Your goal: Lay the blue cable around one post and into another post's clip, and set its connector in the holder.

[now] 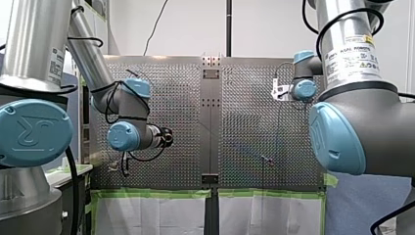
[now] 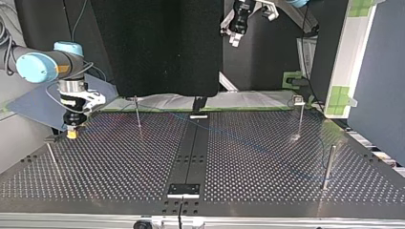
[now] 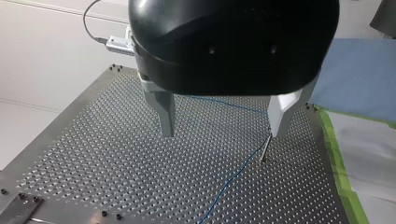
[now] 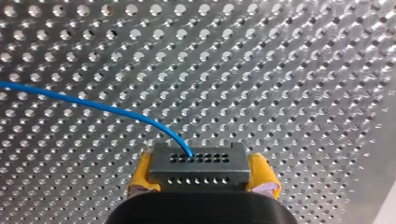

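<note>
Two yellow pads (image 4: 261, 171) of my right pincer (image 4: 203, 176) are pinching the connector (image 4: 198, 162), a grey block with rows of small holes, close over the worktop (image 4: 289, 70). The blue cable (image 4: 93, 106) leaves one hole in the connector's face and curves away ahead of the pincer across the perforations. My left pincer (image 3: 222, 133) hangs spread, holding nothing, well above the worktop. The cable runs below it, passing close by a thin post (image 3: 265, 150) under one finger. A blue joint cap (image 1: 30, 131) bears a UR logo. A white label (image 1: 352, 61) on my right arm (image 1: 377, 117) seems to read "Universal Robots", though it is too small to be sure.
</note>
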